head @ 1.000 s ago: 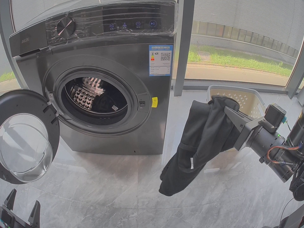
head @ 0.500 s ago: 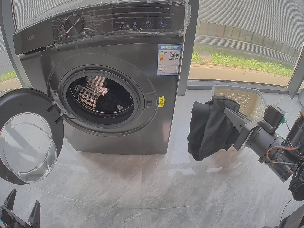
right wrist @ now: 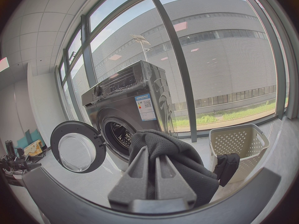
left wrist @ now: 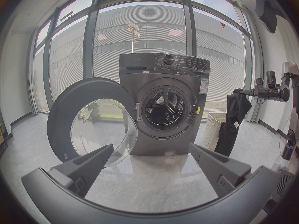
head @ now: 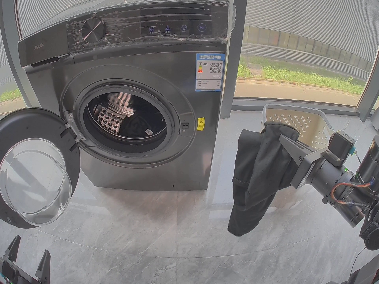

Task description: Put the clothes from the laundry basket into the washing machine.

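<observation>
My right gripper is shut on a black garment that hangs off the floor, in front of the cream laundry basket and to the right of the grey washing machine. In the right wrist view the garment drapes over the closed fingers. The machine's round door stands swung open to the left, and dark cloth lies in the drum. My left gripper sits low at the front left, open with nothing in it, its fingers apart.
A window frame post rises behind the machine's right side. Glass walls run along the back. Bare marble floor lies between the machine and me. The open door juts out over the floor at the left.
The hanging garment swung: it bunched up half a second ago and now hangs long again. The head view shifted a little, moving the machine rightward in frame. Both grippers moved a little, staying about level.
</observation>
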You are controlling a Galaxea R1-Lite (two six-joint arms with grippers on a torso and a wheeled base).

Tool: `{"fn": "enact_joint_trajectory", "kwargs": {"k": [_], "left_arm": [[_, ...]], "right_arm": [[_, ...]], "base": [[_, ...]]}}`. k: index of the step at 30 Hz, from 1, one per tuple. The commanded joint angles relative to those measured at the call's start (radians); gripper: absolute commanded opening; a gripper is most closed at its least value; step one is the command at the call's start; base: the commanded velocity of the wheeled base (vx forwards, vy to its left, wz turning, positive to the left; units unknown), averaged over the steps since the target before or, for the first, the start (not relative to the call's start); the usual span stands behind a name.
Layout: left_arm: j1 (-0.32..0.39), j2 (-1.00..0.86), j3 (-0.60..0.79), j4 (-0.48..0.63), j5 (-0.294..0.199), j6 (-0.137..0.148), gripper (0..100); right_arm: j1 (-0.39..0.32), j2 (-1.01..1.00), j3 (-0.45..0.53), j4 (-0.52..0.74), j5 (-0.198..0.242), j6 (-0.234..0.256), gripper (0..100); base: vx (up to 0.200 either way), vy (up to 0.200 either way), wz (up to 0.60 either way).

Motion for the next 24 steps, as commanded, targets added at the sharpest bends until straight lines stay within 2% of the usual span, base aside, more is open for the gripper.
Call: {"fn": "enact_joint_trajectory", "kwargs": {"k": [1,15,24], "left_arm": [[0.001,-0.016,0.015,0.0,0.001,0.0,100],[-0.001,-0.017,0.015,0.0,0.001,0.0,100],[-0.001,-0.017,0.015,0.0,0.001,0.0,100]], "right_arm": [[0.0,0.002,0.001,0.0,0.0,0.001,0],[0.002,0.003,0.001,0.0,0.0,0.0,0],[0.0,0.003,0.003,0.0,-0.001,0.0,0]], "base": [[0.0,0.2,0.0],[0.0,0.2,0.0],[0.0,0.0,0.0]]}}
